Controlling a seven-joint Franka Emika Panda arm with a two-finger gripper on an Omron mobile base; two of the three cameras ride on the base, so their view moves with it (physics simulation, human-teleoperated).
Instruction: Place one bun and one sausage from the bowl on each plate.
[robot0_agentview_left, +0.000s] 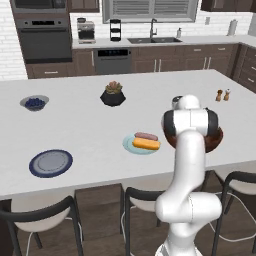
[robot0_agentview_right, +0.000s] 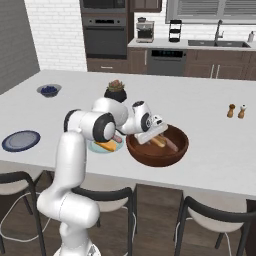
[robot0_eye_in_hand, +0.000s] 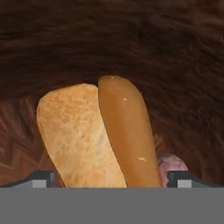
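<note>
The long white island counter (robot0_agentview_left: 90, 120) carries everything, and the biggest thing on it is the dark wooden bowl (robot0_agentview_right: 177, 148) near the front edge, at the right end in the left base view. The white arm (robot0_agentview_right: 82, 125) bends over from its base and puts the gripper (robot0_agentview_right: 154, 135) down inside the bowl. In the hand view the two dark fingertips (robot0_eye_in_hand: 41, 178) stand wide apart, with nothing clamped between them; a golden bun (robot0_eye_in_hand: 74, 135) and, lying against its right side, a smooth tan roll-shaped piece (robot0_eye_in_hand: 129, 131) sit in the gap ahead of them on the bowl's dark floor, and a bit of pinkish sausage (robot0_eye_in_hand: 171, 165) peeks out by the right fingertip. Just left of the bowl lies the pale teal plate (robot0_agentview_left: 129, 145), already holding a second bun (robot0_agentview_left: 146, 144) and a second sausage (robot0_agentview_left: 146, 136) side by side. Well away to the left, near the front edge, is the grey-blue plate with the dark rim (robot0_agentview_left: 50, 163), bare. Farther back stand a black plant pot (robot0_agentview_left: 113, 95) near the middle, a small grey bowl of berries (robot0_agentview_left: 34, 103) to the far left, and two small shakers (robot0_agentview_left: 223, 95) to the far right.
</note>
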